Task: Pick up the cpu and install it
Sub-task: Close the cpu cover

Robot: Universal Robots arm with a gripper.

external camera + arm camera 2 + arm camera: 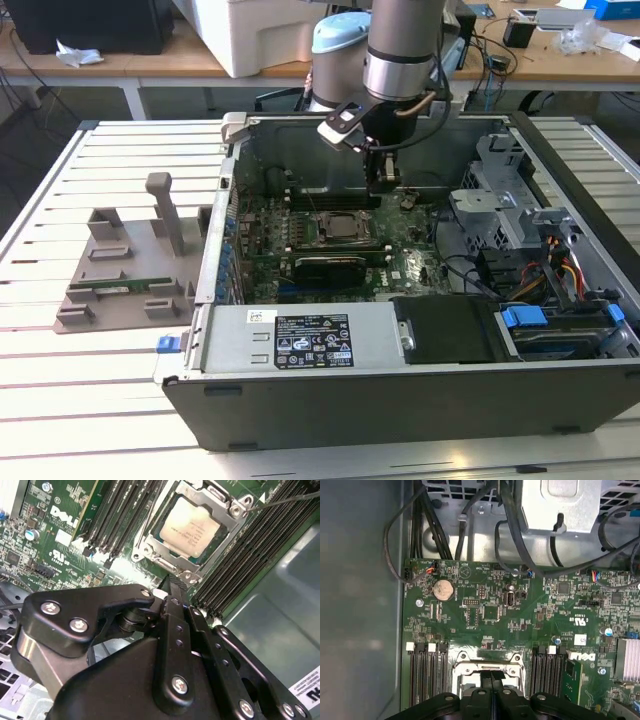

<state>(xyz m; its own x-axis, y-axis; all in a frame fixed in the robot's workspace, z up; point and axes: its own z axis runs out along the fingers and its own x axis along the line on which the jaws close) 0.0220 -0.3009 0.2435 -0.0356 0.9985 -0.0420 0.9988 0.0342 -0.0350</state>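
**Closed gripper (168,582) hovering by seated cpu (190,527)**

Inside the computer case (300,400), mid-way across the motherboard (260,255), the cpu is lying in its socket (150,547). The gripper, fingers pressed together and empty, is hanging above, the cpu just past its tips.

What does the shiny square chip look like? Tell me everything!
The chip is a small flat square with a pale silvery metal top and faint print. It lies flat in its socket on the green board, with a grey metal frame around its edges. The shut claw is near the frame's edge, off the chip.
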